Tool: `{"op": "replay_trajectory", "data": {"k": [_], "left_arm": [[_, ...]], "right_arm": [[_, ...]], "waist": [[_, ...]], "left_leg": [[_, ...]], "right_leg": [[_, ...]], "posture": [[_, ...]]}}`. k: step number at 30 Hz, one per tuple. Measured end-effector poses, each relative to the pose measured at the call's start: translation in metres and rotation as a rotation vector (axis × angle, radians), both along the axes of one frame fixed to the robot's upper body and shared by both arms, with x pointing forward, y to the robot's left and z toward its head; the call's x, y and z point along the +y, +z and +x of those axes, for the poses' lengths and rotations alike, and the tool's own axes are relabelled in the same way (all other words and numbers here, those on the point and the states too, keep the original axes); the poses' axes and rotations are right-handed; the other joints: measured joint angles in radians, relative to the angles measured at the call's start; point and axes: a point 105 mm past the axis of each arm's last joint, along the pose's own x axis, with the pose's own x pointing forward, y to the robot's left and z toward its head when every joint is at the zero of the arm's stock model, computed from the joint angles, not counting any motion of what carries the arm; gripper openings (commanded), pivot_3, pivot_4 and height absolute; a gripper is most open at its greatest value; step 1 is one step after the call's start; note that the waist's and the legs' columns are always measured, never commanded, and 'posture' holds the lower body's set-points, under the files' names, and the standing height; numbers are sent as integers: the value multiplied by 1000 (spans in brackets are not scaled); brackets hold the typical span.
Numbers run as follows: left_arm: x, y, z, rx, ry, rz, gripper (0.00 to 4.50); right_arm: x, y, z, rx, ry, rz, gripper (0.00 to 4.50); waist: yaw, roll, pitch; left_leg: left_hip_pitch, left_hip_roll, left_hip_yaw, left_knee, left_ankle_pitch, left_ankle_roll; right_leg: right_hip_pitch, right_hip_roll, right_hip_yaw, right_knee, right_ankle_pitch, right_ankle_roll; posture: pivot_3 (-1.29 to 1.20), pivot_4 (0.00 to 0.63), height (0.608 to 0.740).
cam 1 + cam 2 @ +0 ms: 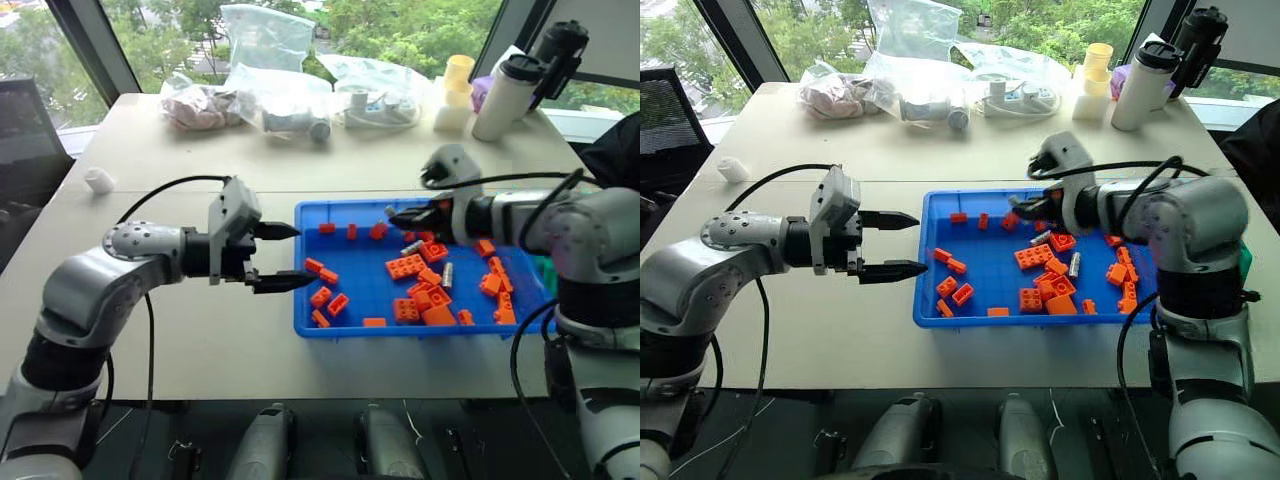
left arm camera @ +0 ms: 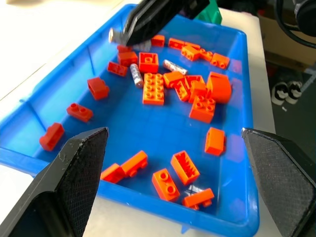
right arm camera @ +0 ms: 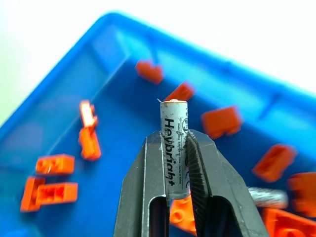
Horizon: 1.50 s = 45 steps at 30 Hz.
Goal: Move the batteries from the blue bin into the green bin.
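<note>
While left fingers [image 1: 278, 257] gape, right fingers [image 3: 170, 163] clamp a battery [image 3: 174, 148], its lower end hidden.

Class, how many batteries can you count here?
3 batteries: one in the right claw, two lying among the bricks in the blue tray; more may hide under bricks.

Orange bricks [image 1: 407, 266]; clear bags [image 1: 268, 38], white tumbler [image 1: 506, 97] on table [image 1: 150, 150]
</note>
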Motion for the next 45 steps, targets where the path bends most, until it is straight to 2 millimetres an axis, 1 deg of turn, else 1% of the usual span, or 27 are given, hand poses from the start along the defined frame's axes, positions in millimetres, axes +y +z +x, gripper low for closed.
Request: {"op": "replay_trajectory", "data": {"k": [1, 3, 4, 5, 6, 9, 12, 16, 24, 25, 27, 28, 33, 35, 36, 38, 39, 41, 43, 45], "left_arm": [[-2, 2, 2, 2, -4, -16, 4500], [-9, 5, 5, -1, -24, -46, 4500], [-14, 6, 7, -6, -39, -62, 4500], [-16, 8, 8, -9, -46, -68, 4500], [-23, 8, 10, -15, -60, -69, 4500], [-37, 5, 16, -22, -89, -67, 4500], [-45, 3, 20, -38, -113, -59, 4500], [-52, 3, 25, -66, -125, -47, 4500], [-52, 0, 25, -72, -134, -20, 4500], [-52, 0, 25, -74, -133, -18, 4500], [-52, 0, 25, -74, -134, -16, 4500], [-52, 0, 25, -74, -134, -16, 4500], [-51, -1, 26, -79, -127, -6, 4500], [-49, -2, 27, -82, -119, 4, 4500], [-47, -2, 28, -82, -116, 10, 4500], [-45, -2, 28, -80, -113, 17, 4500], [-43, -2, 27, -78, -113, 22, 4500], [-37, 2, 27, -76, -112, 21, 4500], [-30, 4, 27, -73, -102, 29, 4500], [-21, 5, 29, -78, -81, 52, 4500]], "right_arm": [[-20, 8, 1, -30, -74, -5, 13], [-57, 14, 0, -61, -211, -24, 13], [-78, 13, -4, -62, -276, -59, 13], [-89, 10, -6, -55, -314, -78, 13], [-107, 4, -12, -41, -360, -129, 13], [-139, -9, -21, -7, -430, -228, 13], [-152, -18, -22, 2, -450, -285, 13], [-163, -29, -23, 14, -478, -331, 13], [-183, -44, -21, 30, -559, -365, 13], [-185, -46, -21, 35, -567, -363, 13], [-187, -48, -21, 46, -578, -358, 1045], [-188, -48, -20, 45, -581, -353, 1386], [-191, -44, -17, 27, -594, -365, 3842], [-192, -41, -15, 8, -600, -378, 3842], [-190, -37, -12, -19, -595, -374, 3842], [-178, -24, -2, -87, -555, -341, 3842], [-165, -18, 3, -119, -511, -295, 3842], [-126, -5, 11, -176, -362, -182, 3842], [-101, -3, 14, -183, -260, -133, 3842], [-83, -7, 15, -163, -196, -97, 3842]], "waist": [[3, 0, 0], [8, 0, 0], [10, 0, 0], [6, 0, 0], [6, 0, 0], [-3, 0, 0], [-25, 1, 0], [-25, 1, 0], [-16, 1, 0], [-17, 1, 0], [-17, 1, 0], [-17, 1, 0], [-18, 1, 0], [-18, 1, 0], [-21, 1, 0], [-24, 1, 0], [-26, 1, 0], [-26, 1, 0], [-21, 1, 0], [-17, 1, 0]], "left_leg": [[0, 0, 0, 0, 0, 0], [-1, 0, 0, 0, 0, 0], [-1, 0, 1, 0, 0, 0], [-1, 0, 1, 0, 0, 0], [-1, 0, 2, 0, 0, 0], [1, 0, 4, 0, 1, 1], [2, 2, 5, 0, 1, 1], [2, 3, 5, 0, 1, 1], [2, 2, 5, 0, 1, 1], [2, 2, 5, 0, 1, 1], [2, 2, 5, 0, 1, 1], [2, 2, 5, 0, 1, 1], [2, 2, 5, 0, 1, 1], [2, 2, 5, 0, 1, 1], [2, 2, 5, 0, 1, 1], [2, 3, 5, 0, 1, 1], [2, 4, 5, 0, 1, 1], [2, 5, 5, 0, 1, 0], [2, 7, 4, 0, 1, 0], [1, 6, 4, 0, 2, 0]], "right_leg": [[0, 0, 0, 0, 0, 0], [0, 0, 0, -1, 0, 0], [0, 0, 0, -1, 0, 0], [0, 0, 0, -1, 0, 0], [0, 0, 0, -1, 0, 0], [0, 0, 2, 1, 0, 0], [-1, 1, 4, 3, 0, 0], [-1, 3, 6, 3, 0, 0], [-1, 3, 6, 3, 0, 0], [-1, 3, 6, 3, 0, 0], [-1, 3, 6, 3, 0, 0], [-1, 3, 6, 3, 0, 0], [-1, 3, 6, 3, 0, 0], [-1, 3, 6, 3, 0, 0], [-1, 3, 6, 3, 0, 0], [-1, 4, 6, 3, 0, 0], [-1, 5, 7, 3, 0, 0], [-1, 7, 7, 3, 0, 0], [-1, 8, 7, 3, 0, 0], [-1, 7, 7, 3, 0, 0]], "posture": [[0, 150, 740], [0, 150, 740], [0, 150, 740], [0, 150, 740], [0, 150, 740], [0, 150, 740], [0, 150, 740], [0, 150, 740], [0, 150, 740], [0, 150, 740], [0, 150, 740], [0, 150, 740], [0, 150, 740], [0, 150, 740], [0, 150, 740], [0, 150, 740], [0, 150, 740], [0, 150, 740], [0, 150, 740], [0, 150, 740]]}}
